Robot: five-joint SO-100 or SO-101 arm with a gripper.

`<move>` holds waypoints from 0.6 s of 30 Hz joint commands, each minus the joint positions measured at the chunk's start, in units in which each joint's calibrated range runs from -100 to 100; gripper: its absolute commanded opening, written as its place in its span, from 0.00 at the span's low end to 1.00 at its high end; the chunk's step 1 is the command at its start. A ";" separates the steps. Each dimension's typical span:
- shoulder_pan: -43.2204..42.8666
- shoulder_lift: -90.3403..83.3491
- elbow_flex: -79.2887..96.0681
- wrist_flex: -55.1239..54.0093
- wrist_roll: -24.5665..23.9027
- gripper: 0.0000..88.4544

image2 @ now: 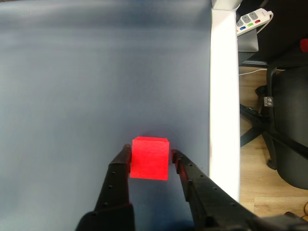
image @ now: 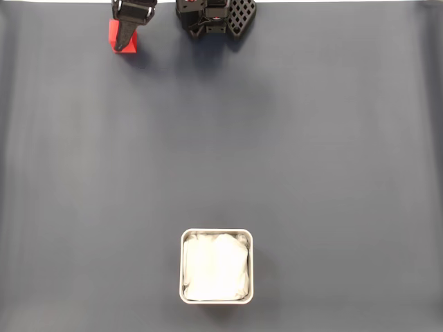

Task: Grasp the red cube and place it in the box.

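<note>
The red cube (image: 113,34) lies at the far top left of the dark grey mat in the fixed view, partly covered by my black gripper (image: 124,44). From the wrist, the red cube (image2: 150,159) sits between my two fingers, and my gripper (image2: 150,152) is not yet closed on it. The cube seems to rest on the mat. The box (image: 217,232), silver with a crumpled white lining, stands far off at the bottom centre of the fixed view.
The arm's black base (image: 214,17) is at the top centre. In the wrist view the mat ends at a white table edge (image2: 224,96); beyond it are a power strip (image2: 252,19) and an office chair (image2: 288,130) on the wooden floor.
</note>
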 commanded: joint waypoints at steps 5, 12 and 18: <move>0.73 -0.74 -0.48 -1.22 0.24 0.12; 0.73 -0.74 -0.48 -1.30 0.49 0.08; 0.73 -0.74 -0.66 -1.30 0.54 0.07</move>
